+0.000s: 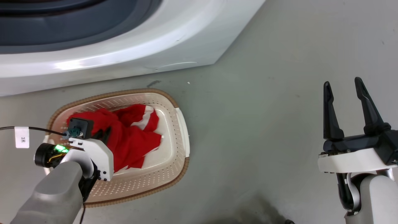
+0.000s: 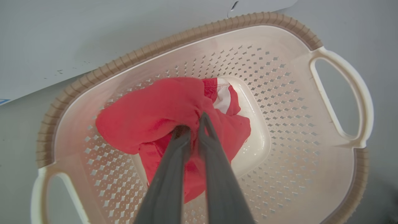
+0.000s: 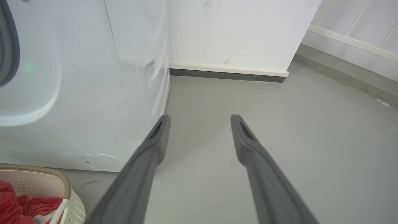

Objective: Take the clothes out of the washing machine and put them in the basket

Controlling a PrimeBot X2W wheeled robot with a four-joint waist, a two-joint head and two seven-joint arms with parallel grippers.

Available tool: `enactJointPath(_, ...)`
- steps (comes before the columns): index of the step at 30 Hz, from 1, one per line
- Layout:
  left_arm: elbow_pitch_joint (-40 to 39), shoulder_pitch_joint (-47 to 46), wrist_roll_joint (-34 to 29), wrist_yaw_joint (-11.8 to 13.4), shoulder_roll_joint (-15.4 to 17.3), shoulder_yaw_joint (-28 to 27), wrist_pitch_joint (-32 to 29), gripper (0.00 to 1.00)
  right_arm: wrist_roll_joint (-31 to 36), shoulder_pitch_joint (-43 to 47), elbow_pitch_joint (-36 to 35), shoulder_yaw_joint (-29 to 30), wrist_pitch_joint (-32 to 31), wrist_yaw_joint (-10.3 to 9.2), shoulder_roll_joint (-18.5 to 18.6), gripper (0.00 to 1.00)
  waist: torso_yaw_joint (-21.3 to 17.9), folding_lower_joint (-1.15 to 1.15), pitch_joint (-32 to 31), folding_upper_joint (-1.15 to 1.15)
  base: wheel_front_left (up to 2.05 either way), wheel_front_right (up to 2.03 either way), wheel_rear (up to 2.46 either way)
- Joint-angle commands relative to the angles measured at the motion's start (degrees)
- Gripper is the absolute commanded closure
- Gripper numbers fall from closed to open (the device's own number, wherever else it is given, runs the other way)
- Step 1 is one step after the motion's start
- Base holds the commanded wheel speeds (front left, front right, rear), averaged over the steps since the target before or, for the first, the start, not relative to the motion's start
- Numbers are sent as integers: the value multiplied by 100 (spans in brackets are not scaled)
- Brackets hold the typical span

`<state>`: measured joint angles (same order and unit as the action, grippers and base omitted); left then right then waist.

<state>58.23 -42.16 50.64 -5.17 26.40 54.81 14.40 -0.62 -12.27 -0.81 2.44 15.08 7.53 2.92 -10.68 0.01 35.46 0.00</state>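
The cream basket with a brown rim stands on the floor just in front of the white washing machine. Red clothes with white stripes lie crumpled inside it. My left gripper reaches down into the basket. In the left wrist view its fingers are pressed together on a raised fold of the clothes over the basket floor. My right gripper is open and holds nothing, off to the right above bare floor. Its wrist view shows the open gripper, the washing machine, the basket and the clothes.
A black cable with a white tag runs to my left wrist. Grey floor stretches between the basket and my right arm. A white wall with a dark skirting stands beyond the washer's side.
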Motion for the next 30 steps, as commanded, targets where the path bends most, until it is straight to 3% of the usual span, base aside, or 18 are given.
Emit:
enactJointPath(1,233,-81,61,-47,-119,-56,39,100,-40,-91,-25,-8,13,-8,-8,0,-143,-1,137,0,0,0,0)
enactJointPath(3,446,-133,84,-82,-185,-73,49,100,-50,-114,-2,-2,13,-8,-7,0,-170,-1,132,0,0,0,0)
enactJointPath(4,726,-139,51,-118,-355,-93,73,0,-54,-129,46,43,13,-8,-7,0,-151,-1,-20,0,0,0,0)
enactJointPath(11,538,93,2,-148,-435,-496,84,0,9,-50,184,151,13,-8,-7,0,78,-1,-625,0,0,0,0)
enactJointPath(16,-94,504,-505,215,-421,-985,81,0,107,130,379,243,13,-8,-7,0,369,-1,-1284,0,0,0,0)
enactJointPath(25,-1687,1353,-1415,478,-413,-2432,80,0,370,443,608,339,13,-8,-7,0,901,-1,-2256,0,0,0,0)
enactJointPath(29,-2666,1906,-2031,790,-491,-3271,80,0,438,590,691,391,13,-8,-7,0,1090,-1,-2655,0,0,0,0)
enactJointPath(30,-3211,2226,-2354,918,-563,-3715,80,0,455,638,724,394,13,-8,-4,0,1147,-1,-2825,0,0,0,0)
